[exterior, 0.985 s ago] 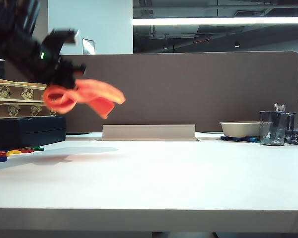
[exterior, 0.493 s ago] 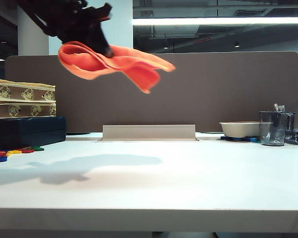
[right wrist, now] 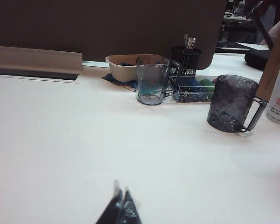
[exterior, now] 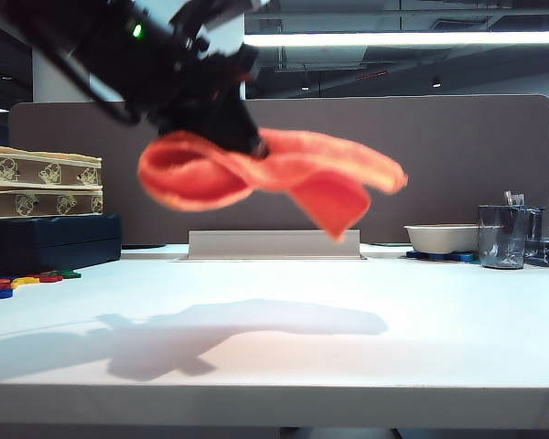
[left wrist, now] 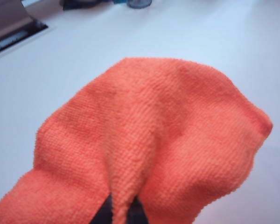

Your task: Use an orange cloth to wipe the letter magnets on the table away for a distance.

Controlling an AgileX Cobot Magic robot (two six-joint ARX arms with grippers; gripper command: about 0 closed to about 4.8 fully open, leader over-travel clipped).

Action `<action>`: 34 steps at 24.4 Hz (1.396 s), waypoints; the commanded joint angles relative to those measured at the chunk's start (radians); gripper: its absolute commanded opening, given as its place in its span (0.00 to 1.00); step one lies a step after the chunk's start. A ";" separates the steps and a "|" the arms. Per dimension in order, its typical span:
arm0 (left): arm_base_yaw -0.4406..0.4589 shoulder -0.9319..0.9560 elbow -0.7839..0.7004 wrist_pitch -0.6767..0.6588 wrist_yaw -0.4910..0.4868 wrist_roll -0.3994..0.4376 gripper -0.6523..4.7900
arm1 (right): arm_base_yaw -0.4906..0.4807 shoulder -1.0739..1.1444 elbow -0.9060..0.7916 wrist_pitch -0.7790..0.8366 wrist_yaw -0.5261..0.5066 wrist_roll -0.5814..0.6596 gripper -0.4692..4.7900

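White table: letter magnets far left (mugs, bowl at right).

The left pincer and its arm are black, bearing a small green light.

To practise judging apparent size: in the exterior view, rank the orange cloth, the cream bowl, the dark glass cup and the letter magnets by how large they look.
1. Orange cloth, held aloft by the left hand, nearer the camera.
2. Cream bowl.
3. Dark glass cup, close to the bowl in area, so unsure.
4. Letter magnets, each tiny.
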 commanded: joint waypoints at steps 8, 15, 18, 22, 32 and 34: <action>0.011 -0.003 -0.153 0.134 -0.045 -0.043 0.14 | -0.001 -0.004 -0.008 0.013 0.001 0.001 0.08; 0.010 -0.003 -0.153 0.160 -0.002 -0.062 0.40 | -0.001 -0.004 -0.008 0.013 0.001 0.001 0.08; 0.010 -0.003 -0.153 0.159 0.005 -0.063 0.40 | -0.001 -0.004 -0.008 0.013 0.001 0.001 0.08; 0.010 -0.006 -0.150 0.159 0.006 -0.113 0.40 | -0.001 -0.004 -0.008 0.013 0.001 0.001 0.08; 0.010 -0.210 -0.150 0.158 0.003 -0.147 0.40 | -0.001 -0.004 -0.008 0.013 0.001 0.001 0.08; 0.010 -0.262 -0.150 0.155 0.003 -0.147 0.40 | -0.001 -0.004 -0.008 0.013 0.001 0.001 0.08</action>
